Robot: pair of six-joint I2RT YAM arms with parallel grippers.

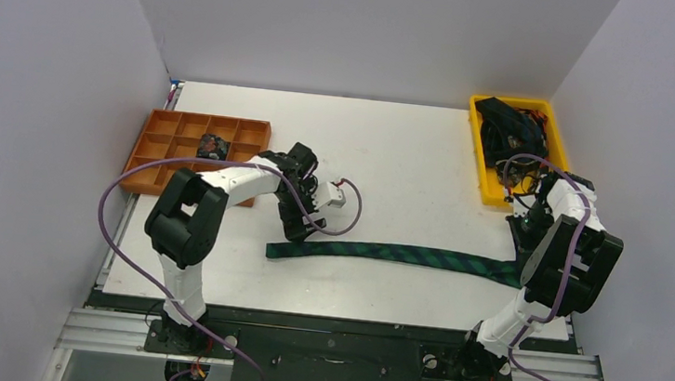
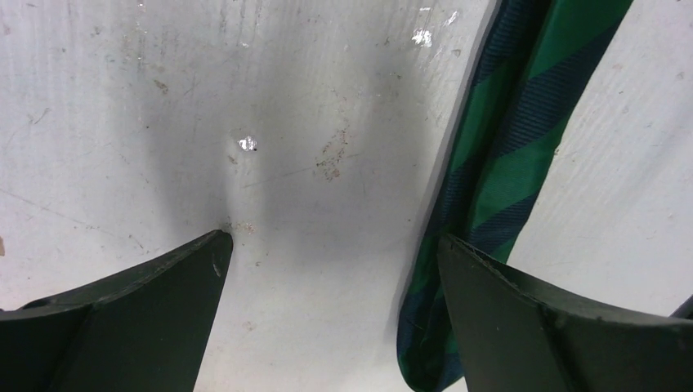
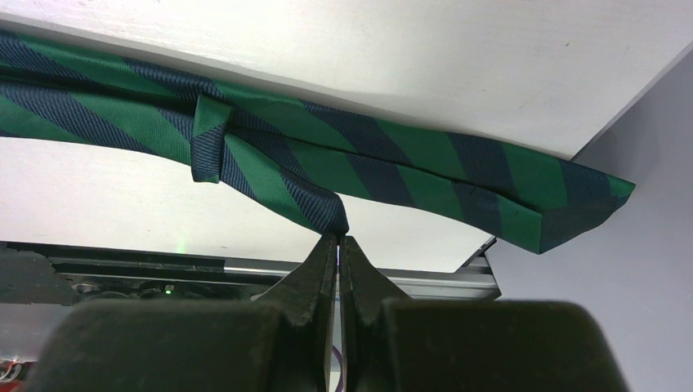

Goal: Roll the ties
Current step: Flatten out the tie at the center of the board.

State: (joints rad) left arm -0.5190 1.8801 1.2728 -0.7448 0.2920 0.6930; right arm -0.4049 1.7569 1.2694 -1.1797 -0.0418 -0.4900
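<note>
A green and navy striped tie [image 1: 402,255] lies stretched left to right across the near part of the table. My left gripper [image 1: 300,230] stands open at its left end. In the left wrist view the tie [image 2: 498,163] runs along the inside of the right finger [image 2: 556,335], while the left finger [image 2: 122,318] rests on bare table. My right gripper [image 3: 340,237] is shut on the tip of the tie's narrow end near the wide end, whose tip [image 3: 572,212] pokes past the table's right edge. A small dark coil [image 1: 213,148] sits in the orange tray.
An orange compartment tray [image 1: 164,160] stands at the back left. A yellow bin [image 1: 481,158] with dark ties [image 1: 510,123] in it stands at the back right. White walls close in three sides. Purple cables loop from both arms.
</note>
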